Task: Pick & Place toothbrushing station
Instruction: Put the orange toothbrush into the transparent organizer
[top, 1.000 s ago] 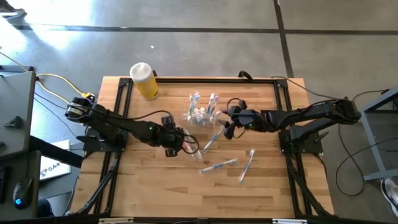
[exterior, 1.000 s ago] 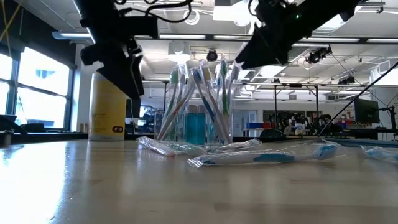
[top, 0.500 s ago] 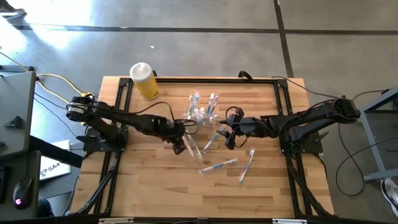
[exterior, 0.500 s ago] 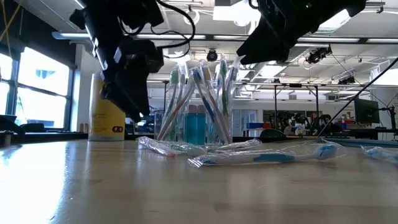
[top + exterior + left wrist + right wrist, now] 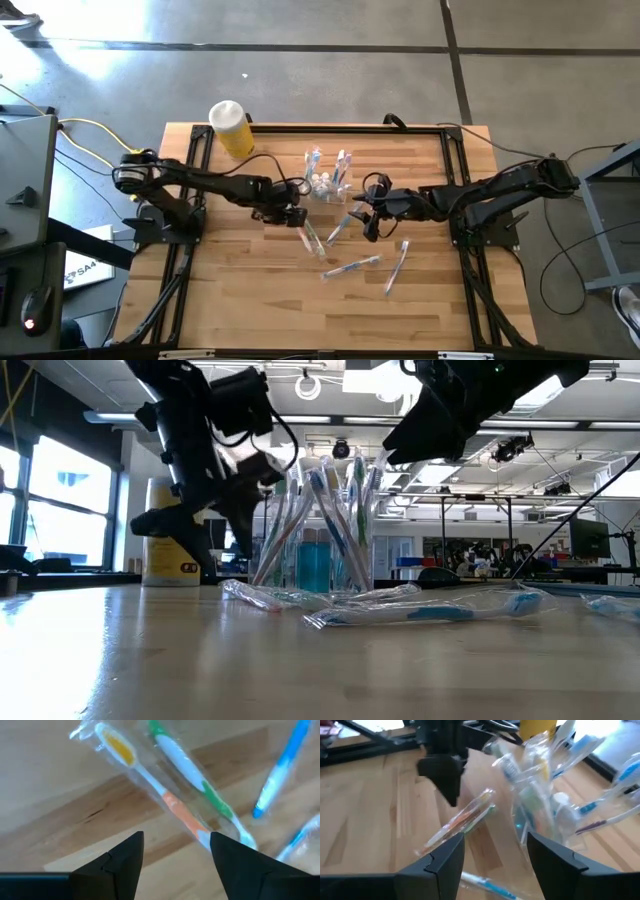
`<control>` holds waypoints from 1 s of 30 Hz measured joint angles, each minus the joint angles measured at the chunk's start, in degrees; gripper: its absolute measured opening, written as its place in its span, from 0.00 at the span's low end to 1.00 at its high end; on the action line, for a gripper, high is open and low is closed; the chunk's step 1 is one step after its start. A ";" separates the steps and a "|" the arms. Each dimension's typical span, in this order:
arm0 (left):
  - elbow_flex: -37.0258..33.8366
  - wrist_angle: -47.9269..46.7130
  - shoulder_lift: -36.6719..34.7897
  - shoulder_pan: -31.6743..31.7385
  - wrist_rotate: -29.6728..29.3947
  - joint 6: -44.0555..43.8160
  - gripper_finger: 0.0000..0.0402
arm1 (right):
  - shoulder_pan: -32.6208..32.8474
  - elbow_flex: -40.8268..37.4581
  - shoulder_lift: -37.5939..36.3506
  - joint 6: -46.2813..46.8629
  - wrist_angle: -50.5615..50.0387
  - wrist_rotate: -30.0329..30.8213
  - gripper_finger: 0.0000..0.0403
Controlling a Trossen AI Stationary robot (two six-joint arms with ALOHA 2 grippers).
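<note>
The clear holder cup (image 5: 322,187) stands upright on its base on the wooden table, with several toothbrushes leaning in it (image 5: 318,530). A clear wrapped pack with an orange and a green toothbrush (image 5: 175,805) lies flat on the table near the cup (image 5: 310,238). My left gripper (image 5: 296,217) hangs open just above one end of the pack, a finger on either side (image 5: 177,836), touching nothing. Other wrapped brushes (image 5: 352,267) (image 5: 397,265) lie nearer the front. My right gripper (image 5: 362,215) hovers open to the right of the cup (image 5: 495,840), with nothing in it.
A yellow cylinder with a white cap (image 5: 232,130) stands at the far left of the table. A blue wrapped brush (image 5: 340,225) lies between the two grippers. A dark frame (image 5: 200,150) runs around the table's edges. Bare wood (image 5: 250,300) spreads across the near half.
My left gripper has stayed over nearly the same spot on the table, by the wrapped pack and the cup. It has come down and rolled about its own axis, staying open. My right gripper has shifted slightly toward the near edge. Nothing on the table has moved.
</note>
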 joint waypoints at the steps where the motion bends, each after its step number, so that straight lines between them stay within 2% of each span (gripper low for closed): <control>1: -0.01 0.00 0.69 0.00 -0.03 -1.60 0.55 | 0.12 -0.01 0.00 -0.01 -0.29 -0.45 0.51; 5: -0.04 4.86 3.63 -0.07 1.34 -8.57 0.55 | 0.98 -0.04 0.00 -0.29 -1.86 -1.66 0.51; 8: 0.00 7.76 6.31 -0.04 2.47 -10.54 0.55 | 2.26 -0.04 0.02 -0.98 -3.76 -1.64 0.51; 12: 0.24 7.54 8.31 0.92 3.32 -13.24 0.55 | 4.42 -1.12 0.02 -1.10 -3.61 -1.67 0.51; 21: 0.05 10.26 9.25 2.17 4.53 -12.40 0.55 | 8.83 -5.24 0.04 -0.94 -3.34 -1.47 0.51; 27: 0.24 4.96 9.45 2.55 4.96 -15.55 0.55 | 9.92 -6.21 0.04 -0.89 -1.77 -1.37 0.51; 30: 0.22 0.43 9.73 4.14 8.45 -18.04 0.55 | 10.28 -6.21 0.04 0.12 -1.79 -1.27 0.51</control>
